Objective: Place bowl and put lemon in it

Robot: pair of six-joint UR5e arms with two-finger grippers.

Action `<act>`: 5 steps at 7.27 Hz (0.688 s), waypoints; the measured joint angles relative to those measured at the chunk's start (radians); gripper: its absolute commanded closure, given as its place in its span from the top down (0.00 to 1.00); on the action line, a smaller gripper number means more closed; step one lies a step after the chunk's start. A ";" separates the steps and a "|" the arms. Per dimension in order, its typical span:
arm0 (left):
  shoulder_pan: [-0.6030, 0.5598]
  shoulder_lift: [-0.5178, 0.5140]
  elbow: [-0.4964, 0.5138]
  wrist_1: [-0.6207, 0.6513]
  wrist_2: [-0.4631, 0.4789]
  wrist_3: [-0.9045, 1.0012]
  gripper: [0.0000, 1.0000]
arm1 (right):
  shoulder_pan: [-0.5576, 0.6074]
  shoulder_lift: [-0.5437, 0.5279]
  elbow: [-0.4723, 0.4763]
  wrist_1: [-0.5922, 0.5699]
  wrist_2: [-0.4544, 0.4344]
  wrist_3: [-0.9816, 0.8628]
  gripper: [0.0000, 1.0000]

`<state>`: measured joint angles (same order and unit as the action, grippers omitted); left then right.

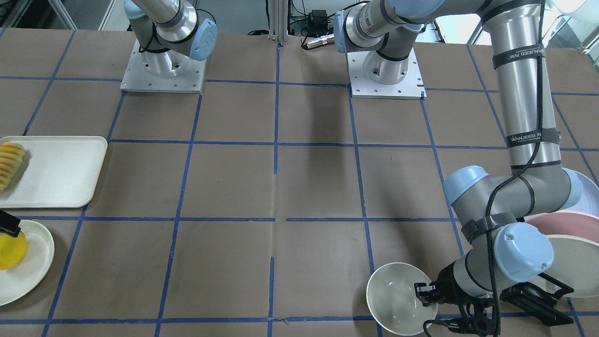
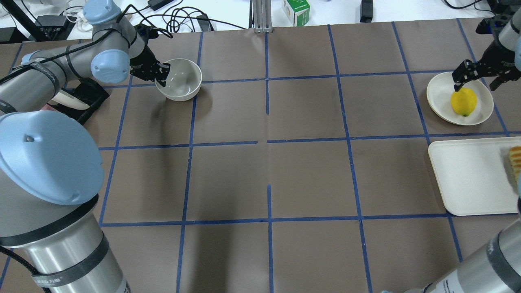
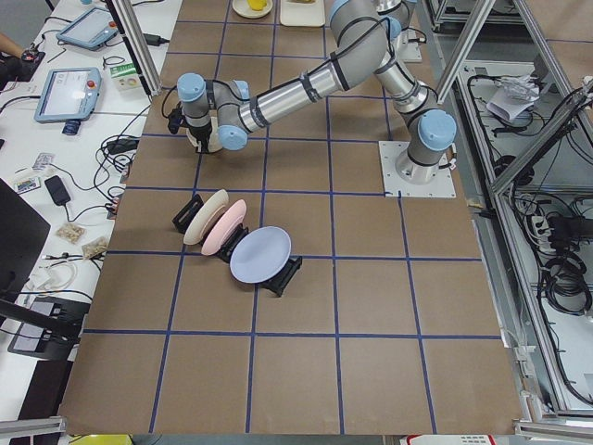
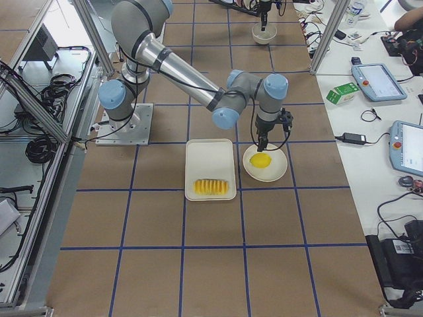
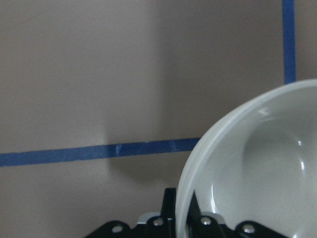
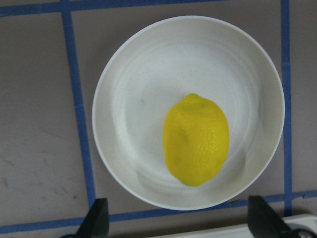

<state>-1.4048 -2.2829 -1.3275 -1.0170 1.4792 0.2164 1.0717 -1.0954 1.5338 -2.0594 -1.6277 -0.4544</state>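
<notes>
The off-white bowl (image 2: pixel 181 81) is at the far left of the table, tilted, also in the front view (image 1: pixel 395 299). My left gripper (image 2: pixel 160 76) is shut on its rim; the left wrist view shows the rim (image 5: pixel 190 188) clamped between the fingers. The yellow lemon (image 2: pixel 463 101) lies on a shallow white plate (image 2: pixel 439 93) at the far right. My right gripper (image 2: pixel 475 84) is open just above the lemon, one finger on each side. The right wrist view looks straight down on the lemon (image 6: pixel 196 140) and the plate (image 6: pixel 148 99).
A white tray (image 2: pixel 468 175) with sliced ridged food (image 1: pixel 10 164) lies beside the lemon's plate. A black rack with several upright plates (image 1: pixel 566 262) stands next to the left arm, close to the bowl. Blue tape lines grid the brown table.
</notes>
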 measured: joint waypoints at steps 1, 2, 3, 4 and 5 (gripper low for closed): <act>-0.007 0.022 -0.003 -0.015 -0.001 -0.012 0.00 | -0.011 0.034 0.000 -0.044 -0.001 -0.055 1.00; -0.026 0.057 -0.019 -0.042 -0.005 -0.048 0.00 | -0.014 0.058 0.001 -0.066 -0.001 -0.086 1.00; -0.050 0.099 -0.053 -0.065 -0.011 -0.080 0.00 | -0.016 0.079 -0.001 -0.077 0.003 -0.098 1.00; -0.069 0.138 -0.097 -0.073 -0.015 -0.096 0.00 | -0.017 0.098 -0.002 -0.099 0.006 -0.099 1.00; -0.089 0.174 -0.139 -0.077 -0.029 -0.125 0.00 | -0.019 0.119 -0.001 -0.132 0.008 -0.096 1.00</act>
<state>-1.4935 -2.1085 -1.4663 -1.0936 1.4504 0.0912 1.0531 -0.9760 1.5328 -2.1916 -1.6193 -0.5505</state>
